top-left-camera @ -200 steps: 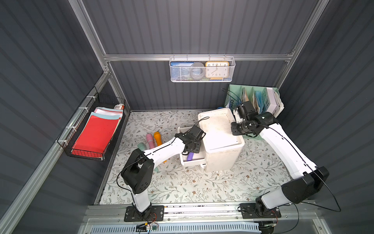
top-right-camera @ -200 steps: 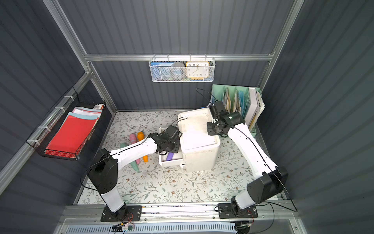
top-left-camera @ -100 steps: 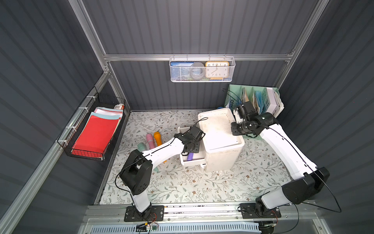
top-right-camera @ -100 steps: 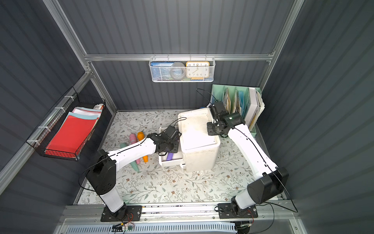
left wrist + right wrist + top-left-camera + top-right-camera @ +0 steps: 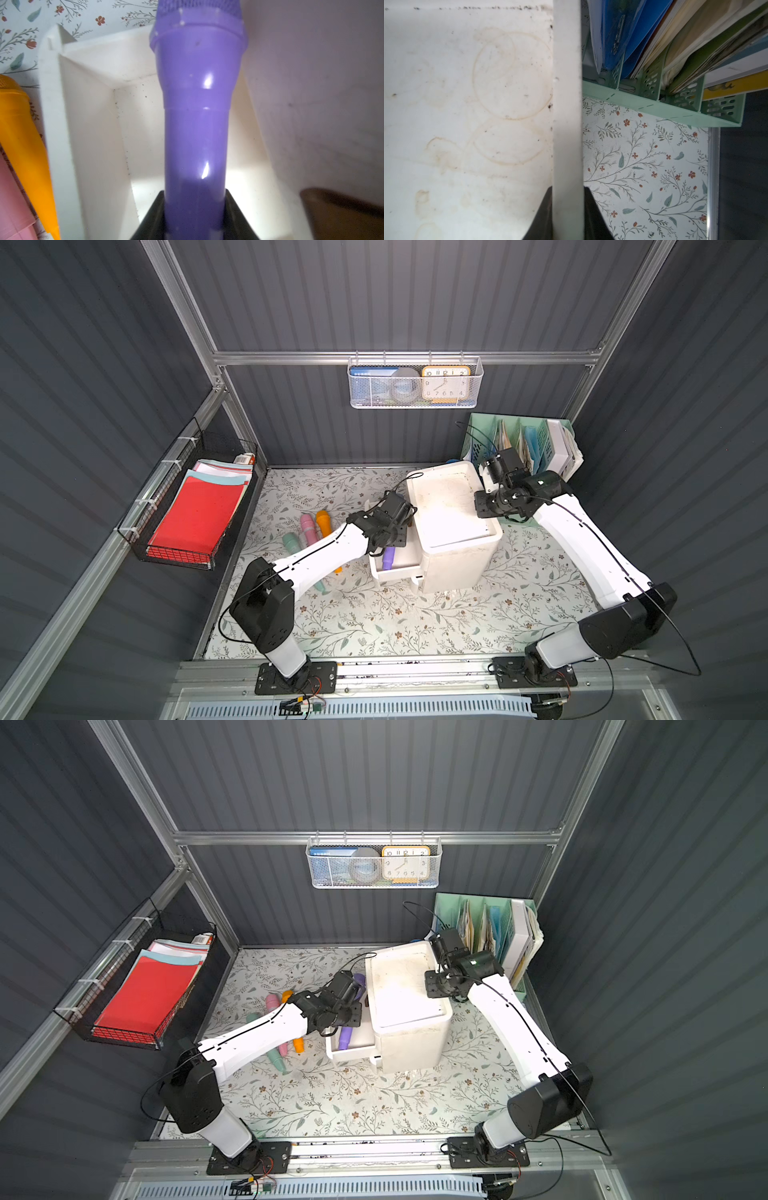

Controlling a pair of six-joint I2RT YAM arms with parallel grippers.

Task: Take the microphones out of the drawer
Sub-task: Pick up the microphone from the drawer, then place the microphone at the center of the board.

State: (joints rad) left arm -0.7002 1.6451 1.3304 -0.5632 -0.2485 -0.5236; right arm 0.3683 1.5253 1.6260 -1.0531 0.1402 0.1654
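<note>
A purple microphone (image 5: 195, 124) is clamped at its handle by my left gripper (image 5: 195, 199), which is shut on it. It hangs over the open white drawer (image 5: 395, 574), close beside the cabinet wall. In both top views its handle end (image 5: 388, 558) (image 5: 345, 1038) points down into the drawer, and in the top right one its head (image 5: 359, 981) shows beyond the left gripper (image 5: 390, 529). The right gripper (image 5: 568, 193) is shut on the raised rim (image 5: 566, 104) of the white cabinet (image 5: 453, 506) at the cabinet's right side (image 5: 434, 984).
Pink (image 5: 308, 526), orange (image 5: 323, 520) and green (image 5: 291, 541) microphones lie on the floral mat left of the drawer, partly under my left arm. A green file organizer (image 5: 523, 443) stands behind the cabinet. A wire basket (image 5: 415, 381) hangs on the back wall, a black paper rack (image 5: 195, 510) on the left wall.
The left arm has shifted to the left, with the microphone still in its grip. The right arm has not moved.
</note>
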